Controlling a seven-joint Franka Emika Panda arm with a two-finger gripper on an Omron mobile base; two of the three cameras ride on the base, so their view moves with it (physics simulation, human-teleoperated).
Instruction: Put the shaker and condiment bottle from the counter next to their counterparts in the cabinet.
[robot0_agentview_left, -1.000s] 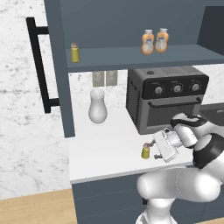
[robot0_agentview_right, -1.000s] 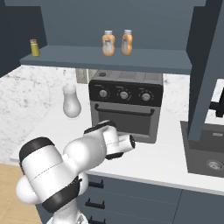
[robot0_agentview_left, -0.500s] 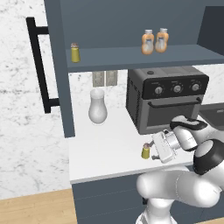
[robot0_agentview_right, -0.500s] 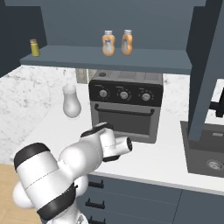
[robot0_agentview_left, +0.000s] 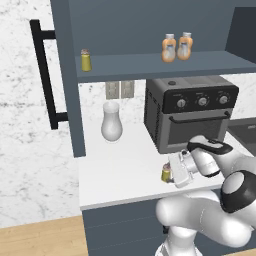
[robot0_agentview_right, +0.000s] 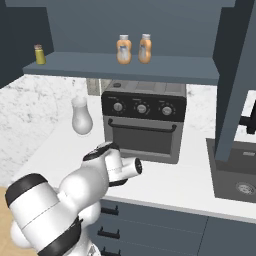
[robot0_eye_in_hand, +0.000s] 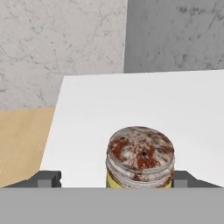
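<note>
Hand view: gripper fingers spread apart either side of the shaker on the counter.

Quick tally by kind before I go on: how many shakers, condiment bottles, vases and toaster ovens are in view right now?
Yellow-green shakers: 2, one on the cabinet shelf, one on the counter between the gripper's fingertips
Orange condiment bottles: 2, both on the shelf
White vase: 1
Black toaster oven: 1
Total: 6

arm: folded low, elbow bent, reaching left
gripper: fingers spread pretty wide, one tip each side
</note>
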